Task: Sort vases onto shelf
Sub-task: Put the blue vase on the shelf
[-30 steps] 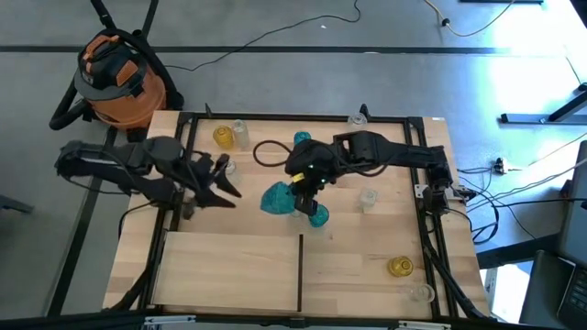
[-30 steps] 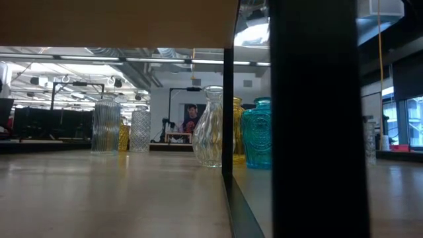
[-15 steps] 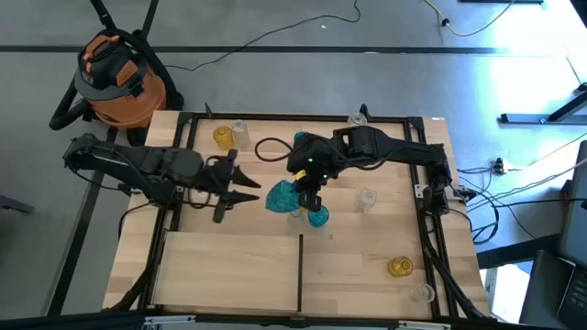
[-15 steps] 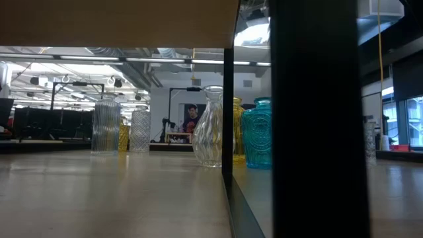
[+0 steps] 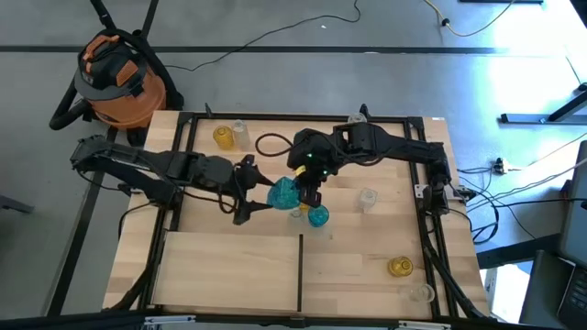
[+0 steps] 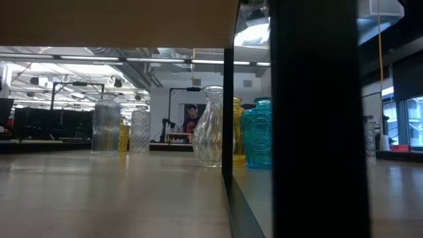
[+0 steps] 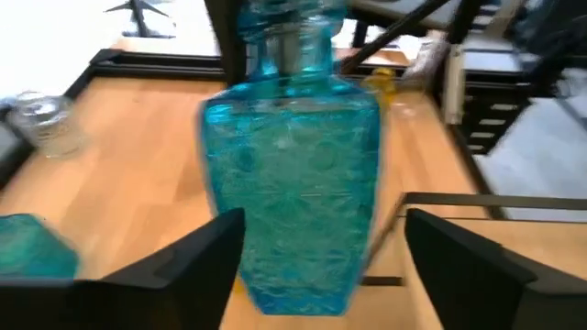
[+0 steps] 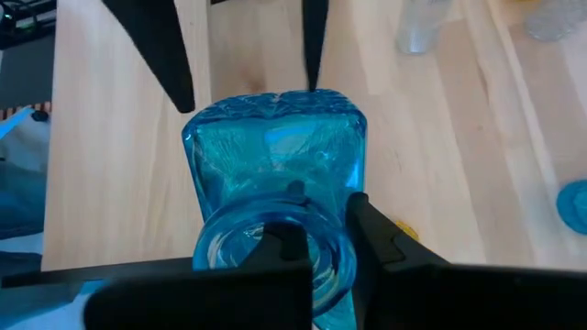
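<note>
A square teal-blue vase [image 5: 282, 194] hangs tilted at mid table, mouth toward my right gripper [image 5: 308, 189], which is shut on its mouth end. Its base points toward my left gripper [image 5: 256, 191], which stands open with one finger [image 7: 197, 266] on each side of the vase's body [image 7: 293, 183]; no touch shows. In the right wrist view those two fingers [image 8: 160, 55] show past the vase's base. The shelf [image 5: 229, 270] is the pale panel at near left, ending on its right at a dark line. My right gripper has the teal vase by its round mouth rim [image 8: 344, 240]. One finger [image 8: 286, 246] is inside the mouth and the other [image 8: 371, 234] outside the neck. The fingers slant down from the table's right. The vase hangs tilted below them; whether its base is clear of the table I cannot tell.
A round teal vase [image 5: 317, 216] and a clear one [image 5: 295, 213] stand just near of the held vase. Amber [image 5: 223, 137] and clear [image 5: 240, 131] vases sit far left beside a black cable loop [image 5: 269, 149]. Amber [image 5: 399, 267] and clear [image 5: 420, 293] vases stand near right.
My left gripper has gone toward the table's right and a little down, up to the teal vase, has tipped more level, and has opened wider; its fingers now flank the vase's base end. My right gripper has kept its hold.
</note>
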`<state>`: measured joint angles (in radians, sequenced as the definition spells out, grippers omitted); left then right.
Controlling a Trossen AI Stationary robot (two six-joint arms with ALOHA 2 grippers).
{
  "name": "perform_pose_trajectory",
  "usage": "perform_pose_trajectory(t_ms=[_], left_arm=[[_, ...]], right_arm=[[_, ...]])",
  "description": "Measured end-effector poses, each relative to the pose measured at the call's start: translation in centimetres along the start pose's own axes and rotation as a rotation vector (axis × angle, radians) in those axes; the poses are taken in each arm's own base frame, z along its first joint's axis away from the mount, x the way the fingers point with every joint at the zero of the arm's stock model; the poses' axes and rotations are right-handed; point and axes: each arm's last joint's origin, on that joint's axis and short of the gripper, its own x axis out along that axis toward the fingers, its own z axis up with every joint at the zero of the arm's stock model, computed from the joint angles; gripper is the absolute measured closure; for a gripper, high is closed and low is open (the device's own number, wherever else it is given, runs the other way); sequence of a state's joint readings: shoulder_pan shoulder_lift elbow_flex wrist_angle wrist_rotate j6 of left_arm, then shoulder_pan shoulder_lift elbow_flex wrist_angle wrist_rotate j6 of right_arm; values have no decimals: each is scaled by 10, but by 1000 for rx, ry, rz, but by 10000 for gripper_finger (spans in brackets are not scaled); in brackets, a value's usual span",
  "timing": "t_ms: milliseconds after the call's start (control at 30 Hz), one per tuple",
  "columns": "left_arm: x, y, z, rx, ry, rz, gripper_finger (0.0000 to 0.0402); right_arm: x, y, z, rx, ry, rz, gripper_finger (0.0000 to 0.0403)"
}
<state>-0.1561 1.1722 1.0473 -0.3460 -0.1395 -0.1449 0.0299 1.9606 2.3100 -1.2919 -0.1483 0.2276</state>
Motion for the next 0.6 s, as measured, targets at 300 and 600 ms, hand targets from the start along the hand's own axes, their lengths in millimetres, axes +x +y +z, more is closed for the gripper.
perform_pose_trajectory(t_ms=[300, 600], left_arm=[[1, 11, 2, 27, -4, 41, 47], [16, 22, 7, 56, -44, -75, 49]], right_arm=[[-1, 0, 1, -1, -9, 2, 393], [0, -1, 2, -20, -6, 52, 393]])
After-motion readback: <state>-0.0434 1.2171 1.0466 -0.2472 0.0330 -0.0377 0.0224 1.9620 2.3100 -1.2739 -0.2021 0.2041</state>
